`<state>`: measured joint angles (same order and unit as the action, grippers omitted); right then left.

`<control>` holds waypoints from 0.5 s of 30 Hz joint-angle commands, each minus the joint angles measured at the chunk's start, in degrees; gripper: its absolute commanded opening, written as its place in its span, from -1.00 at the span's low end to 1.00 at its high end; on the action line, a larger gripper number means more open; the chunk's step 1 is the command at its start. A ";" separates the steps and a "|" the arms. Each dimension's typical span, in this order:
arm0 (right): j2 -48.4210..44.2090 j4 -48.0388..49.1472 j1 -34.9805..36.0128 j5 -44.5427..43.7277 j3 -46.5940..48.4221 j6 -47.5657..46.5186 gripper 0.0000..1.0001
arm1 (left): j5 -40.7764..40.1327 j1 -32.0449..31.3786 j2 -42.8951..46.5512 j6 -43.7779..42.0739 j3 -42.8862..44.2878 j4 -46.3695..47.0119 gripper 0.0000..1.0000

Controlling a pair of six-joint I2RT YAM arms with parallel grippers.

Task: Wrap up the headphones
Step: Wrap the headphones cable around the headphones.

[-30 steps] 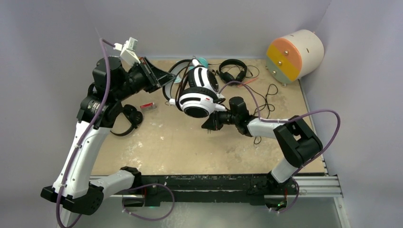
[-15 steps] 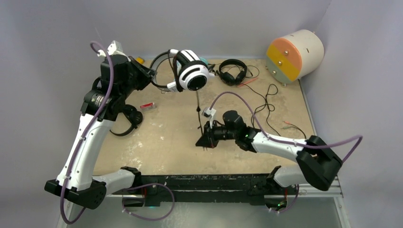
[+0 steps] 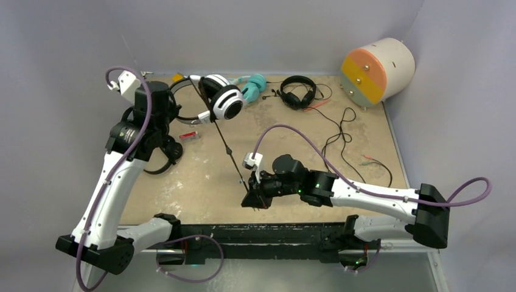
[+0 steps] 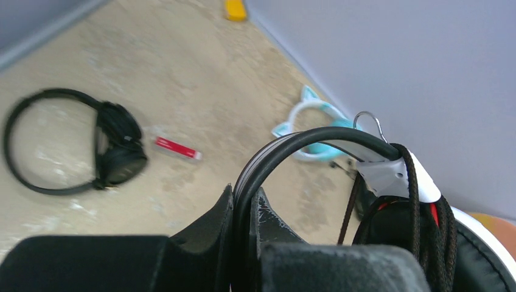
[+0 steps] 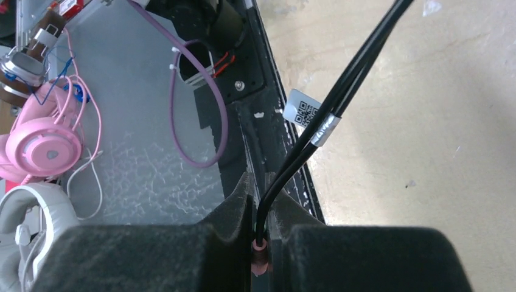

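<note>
My left gripper point(image 4: 246, 194) is shut on the black headband point(image 4: 304, 141) of the white-and-black headphones point(image 3: 220, 100), which hang lifted over the table's back left. Their black cable point(image 3: 228, 149) is partly wound by the earcup point(image 4: 420, 201) and runs taut, forward and right. My right gripper point(image 3: 252, 198) is shut on that cable point(image 5: 341, 91) just above its pink plug, near the table's front edge. A teal cat-ear headset point(image 3: 252, 85) and a black one point(image 3: 298, 90) lie at the back. Another black headset point(image 4: 115, 152) lies at the left, beside my left arm.
A thin red stick point(image 3: 190, 136) lies left of centre. An orange-and-cream cylinder point(image 3: 377, 70) stands at the back right, with loose thin cables point(image 3: 347, 131) in front of it. The black front rail point(image 3: 274, 231) is at the table's front edge. Pink and white headsets point(image 5: 42, 143) lie below the table.
My left arm carried the white-and-black headphones to the left. My right gripper closed on the cable and drew it toward the front edge, pulling it taut.
</note>
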<state>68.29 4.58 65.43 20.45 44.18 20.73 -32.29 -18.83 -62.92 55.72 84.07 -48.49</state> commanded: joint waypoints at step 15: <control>2.23 -32.10 0.51 -20.36 32.98 -18.63 -1.00 | -4.31 -6.61 -3.52 -28.32 -18.87 13.69 -1.00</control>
<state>68.90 -24.80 67.40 4.95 73.56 7.46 -36.86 -20.49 -68.66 34.13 68.79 -44.60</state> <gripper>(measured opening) 0.078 0.036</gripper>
